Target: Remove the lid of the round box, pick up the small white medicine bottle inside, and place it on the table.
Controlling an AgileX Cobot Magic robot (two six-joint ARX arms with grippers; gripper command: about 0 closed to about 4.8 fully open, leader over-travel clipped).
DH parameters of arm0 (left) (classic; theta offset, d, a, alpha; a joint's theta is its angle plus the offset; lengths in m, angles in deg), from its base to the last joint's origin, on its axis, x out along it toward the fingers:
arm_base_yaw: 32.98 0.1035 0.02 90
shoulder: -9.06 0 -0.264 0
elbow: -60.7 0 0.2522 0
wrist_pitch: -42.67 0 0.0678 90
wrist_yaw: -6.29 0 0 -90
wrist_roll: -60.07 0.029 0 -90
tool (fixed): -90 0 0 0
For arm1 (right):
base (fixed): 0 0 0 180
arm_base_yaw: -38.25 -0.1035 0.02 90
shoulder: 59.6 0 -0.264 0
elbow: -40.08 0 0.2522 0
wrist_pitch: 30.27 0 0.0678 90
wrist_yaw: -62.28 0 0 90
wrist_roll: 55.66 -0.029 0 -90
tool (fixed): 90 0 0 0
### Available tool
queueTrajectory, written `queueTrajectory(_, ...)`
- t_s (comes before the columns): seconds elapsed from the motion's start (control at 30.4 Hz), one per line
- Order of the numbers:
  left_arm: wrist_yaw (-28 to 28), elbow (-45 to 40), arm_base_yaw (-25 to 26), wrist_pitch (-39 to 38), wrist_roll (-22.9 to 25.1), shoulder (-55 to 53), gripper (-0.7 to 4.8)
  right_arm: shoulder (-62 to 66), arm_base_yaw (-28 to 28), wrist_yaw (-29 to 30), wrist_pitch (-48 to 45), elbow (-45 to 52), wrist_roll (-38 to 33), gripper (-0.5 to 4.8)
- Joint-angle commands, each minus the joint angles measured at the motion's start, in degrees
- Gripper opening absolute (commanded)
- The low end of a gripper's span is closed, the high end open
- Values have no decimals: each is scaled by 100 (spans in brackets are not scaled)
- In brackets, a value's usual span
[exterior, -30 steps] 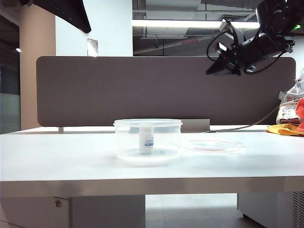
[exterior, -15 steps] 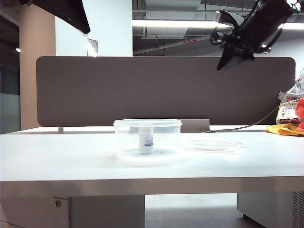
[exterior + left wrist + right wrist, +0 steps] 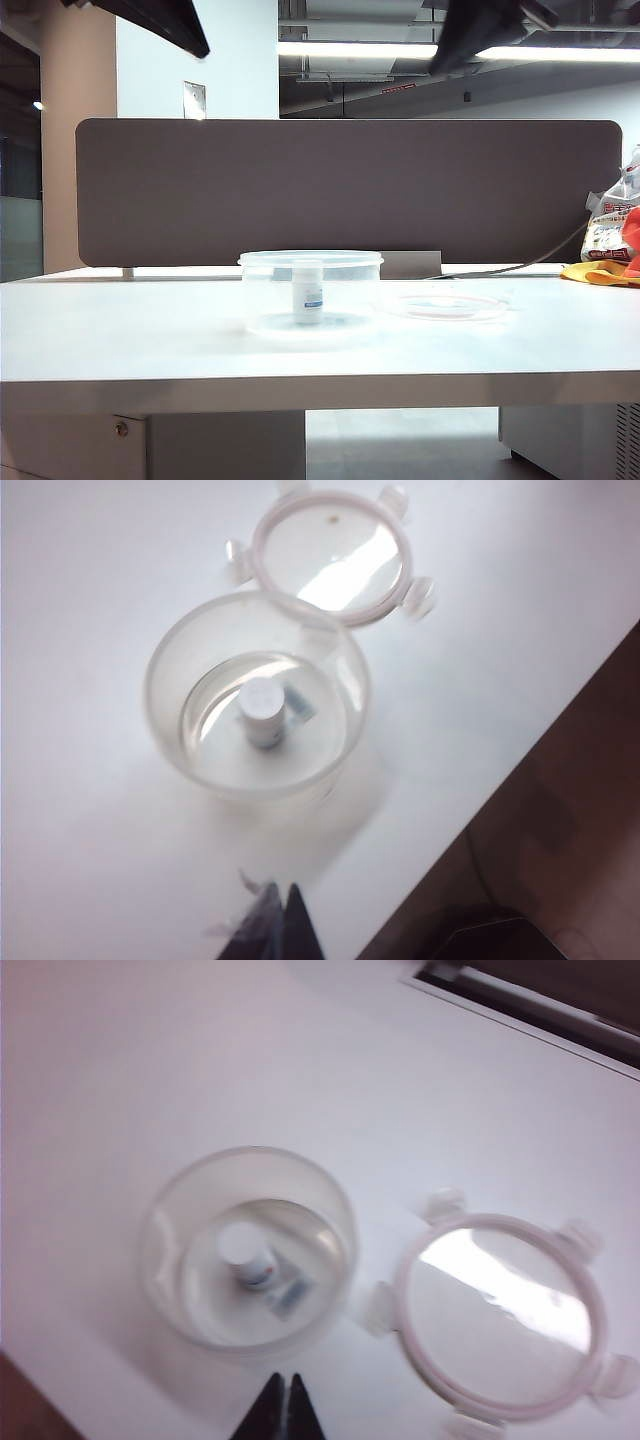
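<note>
Both pincers hang high above the worktop (image 3: 120, 330) with their tips pressed together and nothing between them. Only the dark tips of the left pincer (image 3: 285, 925) show at the edge of the left wrist view, and the right pincer (image 3: 280, 1410) shows the same way in the right wrist view; in the exterior view the two arms appear only as dark shapes at the top edge, well clear of everything below.

Near the middle of the worktop stands the round box (image 3: 311, 290), open, its clear walls upright. Inside it the small white medicine bottle (image 3: 308, 292) stands on its base at the centre of the floor, long axis vertical, white cap pointing straight up. The lid (image 3: 445, 305) lies flat on the worktop just beside the box, on its right in the exterior view.
</note>
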Motion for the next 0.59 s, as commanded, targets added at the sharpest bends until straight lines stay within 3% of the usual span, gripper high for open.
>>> queueTrajectory(0.03, 175, 31, -2, 219, 39, -315, -6, -155, -249, 2, 107, -22, 17, -9)
queueTrajectory(0.33, 339, 203, -2, 518, -31, -1121, -6, -151, -391, -24, 319, -22, -15, -9)
queueTrajectory(0.59, 643, 1408, -2, 205, -350, -2076, -5, -153, -391, -24, 376, -20, -15, -9)
